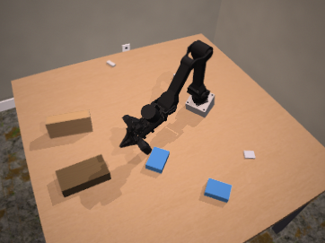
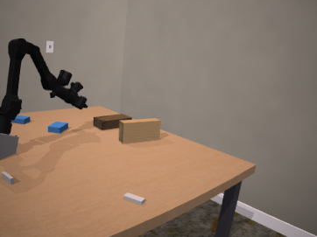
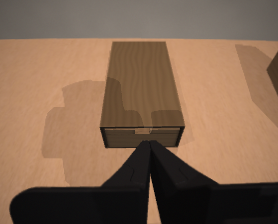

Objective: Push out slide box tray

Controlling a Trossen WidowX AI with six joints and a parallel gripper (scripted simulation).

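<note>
The paler slide box (image 1: 68, 123) lies at the table's left side, and also shows in the exterior view (image 2: 139, 130). The darker slide box (image 1: 83, 175) (image 2: 111, 121) lies nearer the front. My gripper (image 1: 124, 142) (image 2: 82, 103) is shut and empty, held above the table between the base and the boxes. In the wrist view the shut fingertips (image 3: 149, 144) point at the near end of a brown box (image 3: 141, 95) that runs lengthwise away from me. By its place and shade it looks like the darker one. A dark edge at the far right (image 3: 274, 67) seems to be the other box.
A blue block (image 1: 157, 159) lies just right of the gripper, another (image 1: 218, 189) near the front. Small white pieces lie at the right (image 1: 250, 154) and at the far side (image 1: 110, 63). The arm's base (image 1: 200, 103) stands at centre right.
</note>
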